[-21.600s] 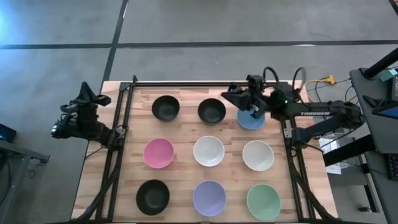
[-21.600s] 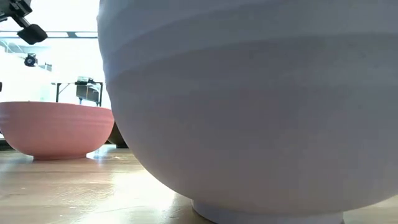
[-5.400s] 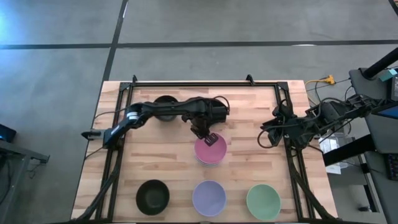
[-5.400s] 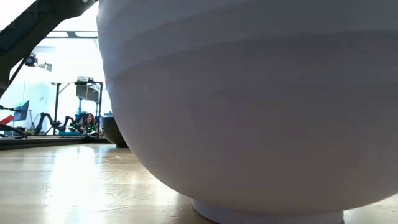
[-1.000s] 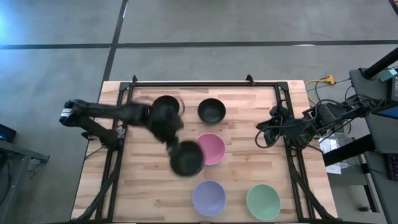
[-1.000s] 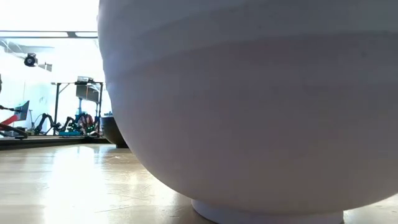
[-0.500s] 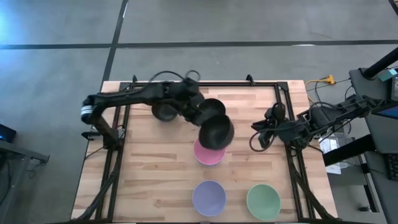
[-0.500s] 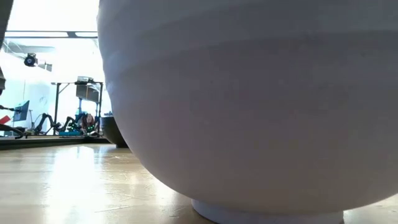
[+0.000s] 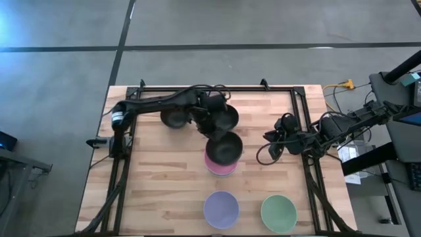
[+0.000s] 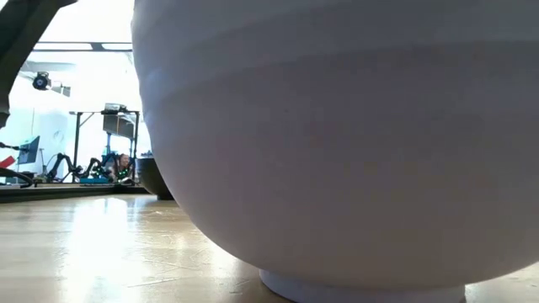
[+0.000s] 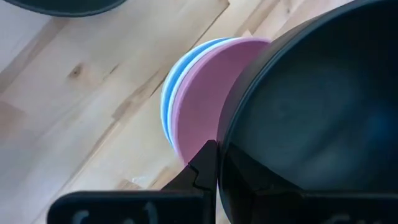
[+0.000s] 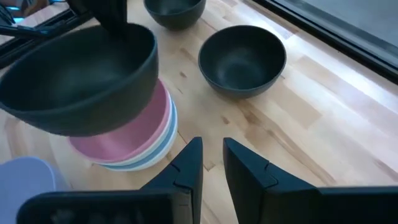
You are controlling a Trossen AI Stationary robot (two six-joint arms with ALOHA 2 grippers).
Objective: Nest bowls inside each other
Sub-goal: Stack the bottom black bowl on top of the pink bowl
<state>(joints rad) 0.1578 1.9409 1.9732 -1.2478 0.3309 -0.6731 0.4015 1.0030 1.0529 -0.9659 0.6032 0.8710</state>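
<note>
Table (image 9: 164,191) of pale wood carries the stack of nested bowls (image 9: 219,168) at its middle, pink on top over blue and white rims. Just above it hangs a black bowl (image 9: 223,147), tilted, its rim pinched by the left gripper (image 11: 211,171) (jaws pressed tight on it). Near the front edge sit the lavender bowl (image 9: 220,209) and green bowl (image 9: 279,212); two black bowls (image 12: 242,59) rest behind. The right gripper (image 12: 211,162) waits at the right side, jaws slightly apart, empty.

**Black bowl arrives over the stack**

Your left gripper (image 9: 212,136) has swung the black bowl (image 9: 224,147) from the desk's front left to just above the pink-topped stack (image 9: 219,168). Earlier, pink, white and blue bowls sat apart; now they are nested. Your right gripper (image 9: 268,136) has pulled back outward.
</note>
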